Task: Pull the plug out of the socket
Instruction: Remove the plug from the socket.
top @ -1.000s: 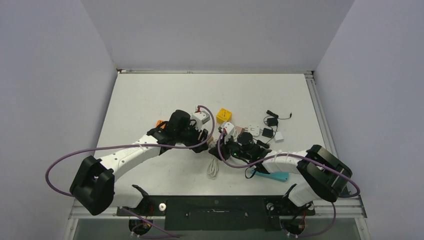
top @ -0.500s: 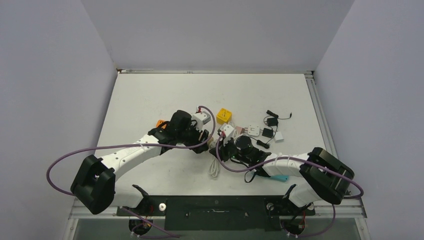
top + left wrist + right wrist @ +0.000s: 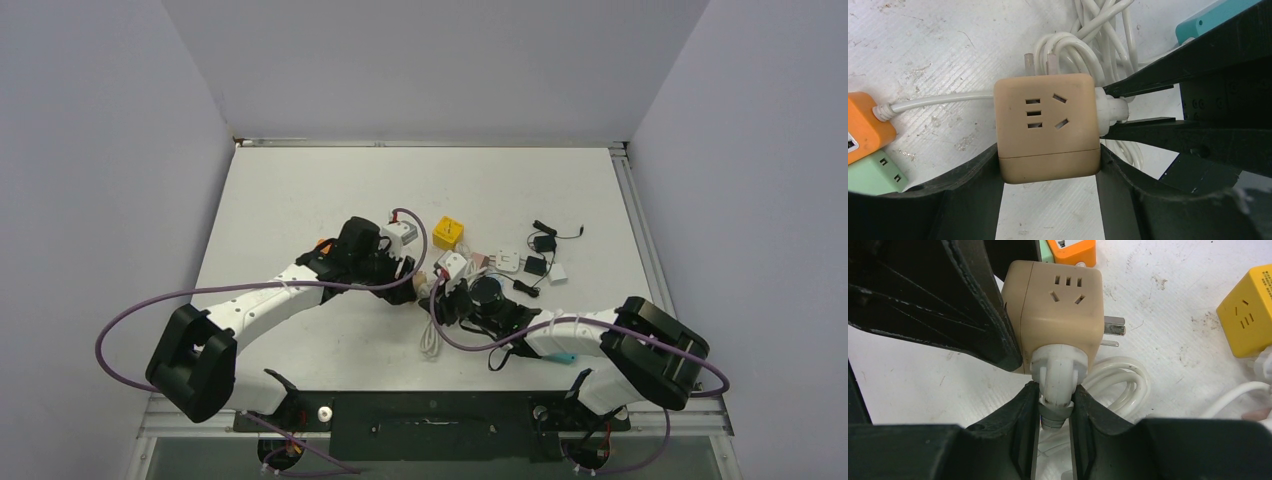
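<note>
Table: white, scuffed, arms meeting near its middle. Left gripper: jaws partly spread, clamped on both sides of the tan cube socket, which sits squarely between them. Right gripper: jaws nearly together, pinching the white plug at its neck; plug still seated in the socket's side face. Coiled white cable: lying just beside the plug.
</note>
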Action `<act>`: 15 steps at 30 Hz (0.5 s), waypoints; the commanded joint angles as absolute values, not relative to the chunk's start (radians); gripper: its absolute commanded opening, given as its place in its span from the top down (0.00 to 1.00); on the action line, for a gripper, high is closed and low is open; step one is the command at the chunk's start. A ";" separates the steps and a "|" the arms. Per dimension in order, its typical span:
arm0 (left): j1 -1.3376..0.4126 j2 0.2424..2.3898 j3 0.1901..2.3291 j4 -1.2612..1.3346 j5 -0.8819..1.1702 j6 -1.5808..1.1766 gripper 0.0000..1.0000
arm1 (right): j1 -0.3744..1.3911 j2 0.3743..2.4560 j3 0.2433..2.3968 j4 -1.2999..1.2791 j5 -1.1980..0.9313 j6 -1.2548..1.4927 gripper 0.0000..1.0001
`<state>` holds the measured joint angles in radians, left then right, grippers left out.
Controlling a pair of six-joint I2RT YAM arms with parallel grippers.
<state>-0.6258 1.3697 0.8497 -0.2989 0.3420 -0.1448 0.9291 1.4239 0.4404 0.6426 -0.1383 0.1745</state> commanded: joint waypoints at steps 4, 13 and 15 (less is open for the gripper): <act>-0.625 1.362 0.880 -0.250 0.306 -0.119 1.00 | 0.796 1.402 0.424 0.930 -0.472 0.300 0.95; -0.639 1.343 0.874 -0.250 0.288 -0.097 1.00 | 0.766 1.426 0.431 0.945 -0.537 0.311 0.95; -0.636 1.348 0.877 -0.253 0.275 -0.107 1.00 | 0.796 1.412 0.434 0.911 -0.480 0.281 0.95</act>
